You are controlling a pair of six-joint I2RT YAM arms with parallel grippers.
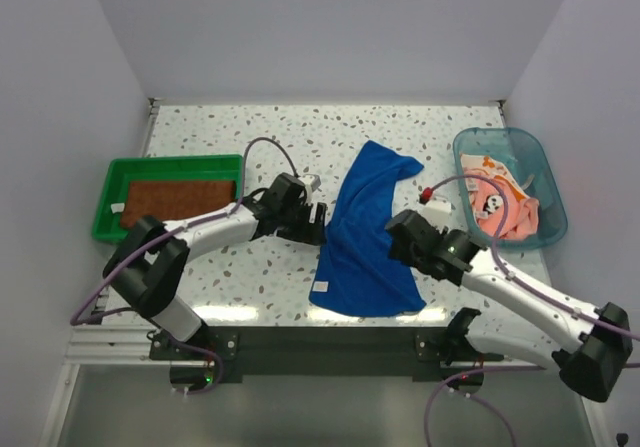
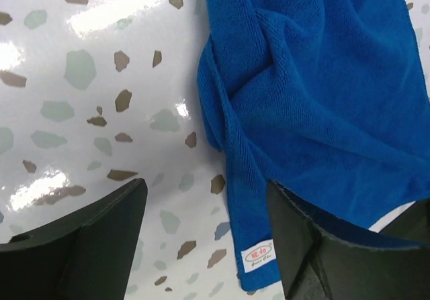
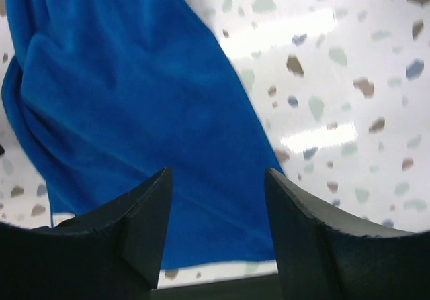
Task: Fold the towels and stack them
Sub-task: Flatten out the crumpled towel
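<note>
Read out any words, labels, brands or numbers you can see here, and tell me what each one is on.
On the white label sewn at the corner of the blue towel: red print in two lines, too small and blurred to read.
No other words, numbers or signs can be made out in any view.

We've got the blue towel (image 1: 365, 232) rumpled mid-desk (image 1: 250, 277); the rust-brown towel (image 1: 180, 199) lies flat in the green tray (image 1: 105, 207); the pink towel (image 1: 510, 222) and orange towel (image 1: 490, 170) are bunched in the tub (image 1: 505, 145)
</note>
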